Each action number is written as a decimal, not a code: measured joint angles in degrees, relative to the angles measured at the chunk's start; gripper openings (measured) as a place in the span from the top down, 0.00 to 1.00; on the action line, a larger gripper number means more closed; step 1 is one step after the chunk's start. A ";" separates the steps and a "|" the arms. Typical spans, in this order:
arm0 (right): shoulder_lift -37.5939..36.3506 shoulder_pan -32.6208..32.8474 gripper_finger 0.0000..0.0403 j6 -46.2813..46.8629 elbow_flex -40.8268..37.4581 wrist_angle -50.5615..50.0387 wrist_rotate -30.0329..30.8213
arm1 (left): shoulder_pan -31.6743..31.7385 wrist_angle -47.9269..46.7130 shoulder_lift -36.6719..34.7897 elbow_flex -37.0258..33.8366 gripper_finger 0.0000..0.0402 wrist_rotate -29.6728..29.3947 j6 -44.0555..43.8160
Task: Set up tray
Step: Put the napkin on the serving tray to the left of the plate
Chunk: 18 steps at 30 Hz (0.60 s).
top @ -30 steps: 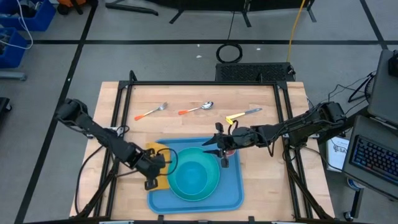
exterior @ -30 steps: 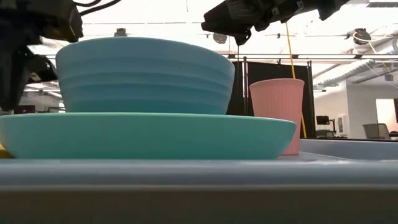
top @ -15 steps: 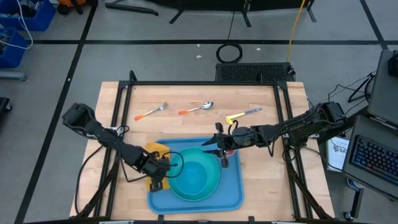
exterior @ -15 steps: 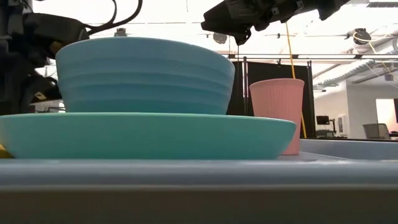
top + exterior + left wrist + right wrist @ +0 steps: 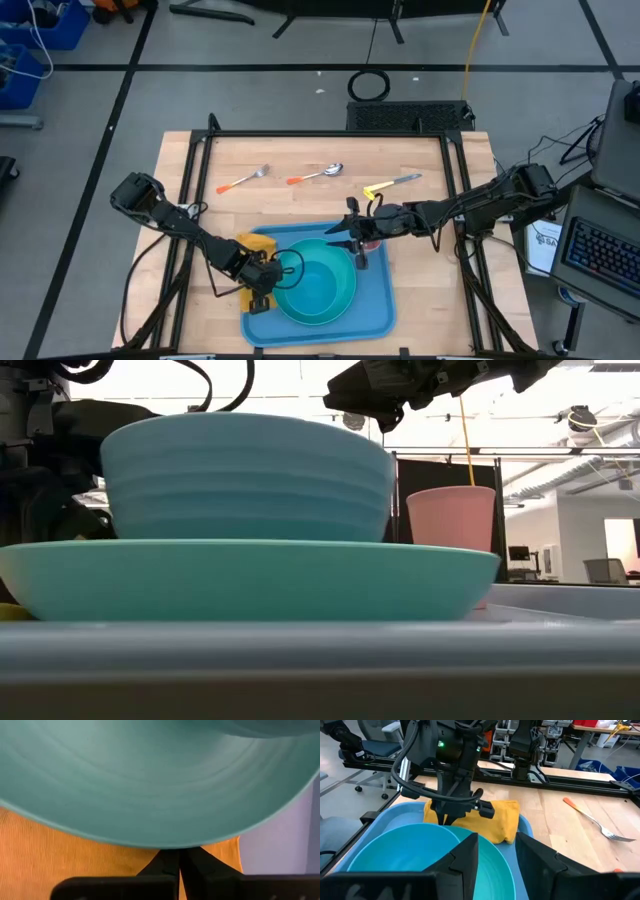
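Wooden table [image 5: 300, 160] bears tray [image 5: 385, 318] (blue), fork [image 5: 243, 181], spoon [image 5: 318, 175].

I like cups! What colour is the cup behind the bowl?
Pink. The cup shows best in the low view.

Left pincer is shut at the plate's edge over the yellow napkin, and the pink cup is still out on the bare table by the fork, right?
Not quite. The high view shows the pink cup on the blue tray, beside the plate, under the right pincer. The left pincer is shut at the plate's edge over the yellow napkin.
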 joint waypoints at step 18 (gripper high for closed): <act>0.00 0.01 0.69 0.00 0.00 -0.07 0.00 | -0.51 2.66 0.32 -0.25 0.99 3.99 3.98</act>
